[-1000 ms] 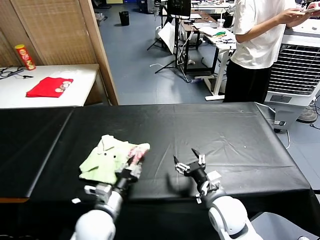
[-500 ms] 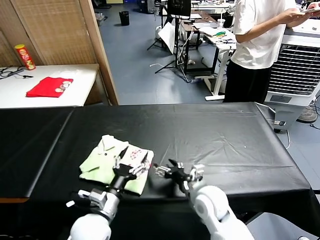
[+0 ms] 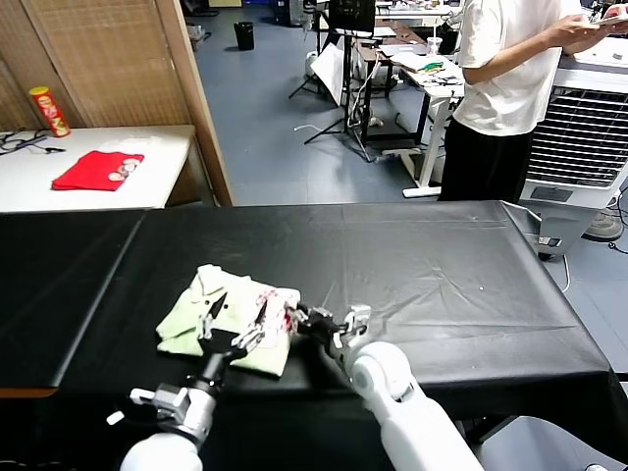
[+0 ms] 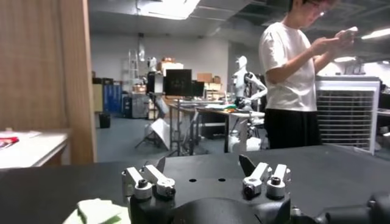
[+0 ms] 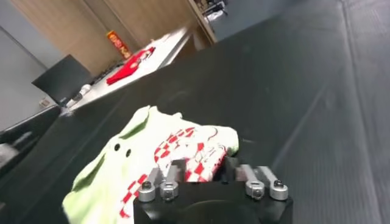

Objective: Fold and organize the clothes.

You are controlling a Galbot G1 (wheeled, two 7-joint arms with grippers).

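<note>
The pale mint-green T-shirt (image 3: pixel 224 312) lies folded on the black table (image 3: pixel 442 275), left of centre near the front edge, its pink-red checked print (image 5: pixel 183 149) facing up. My right gripper (image 3: pixel 294 319) is at the shirt's right edge, and in the right wrist view the right gripper (image 5: pixel 201 169) is closing on a bunched fold of the printed cloth. My left gripper (image 3: pixel 236 312) hovers over the shirt's near part, fingers spread wide. In the left wrist view the left gripper (image 4: pixel 204 165) holds nothing, and a corner of green cloth (image 4: pixel 97 213) shows beside it.
A white side table (image 3: pixel 157 186) at the far left carries a red folded garment (image 3: pixel 96 169) and a chips can (image 3: pixel 48 111). A person (image 3: pixel 510 88) stands beyond the far right corner beside an air cooler (image 3: pixel 584 128). The tabletop's right half is bare black cloth.
My left gripper let go of the shirt's fold, opened and rose a little. The right gripper swung left to the shirt's right edge and is closing on the printed fold.
</note>
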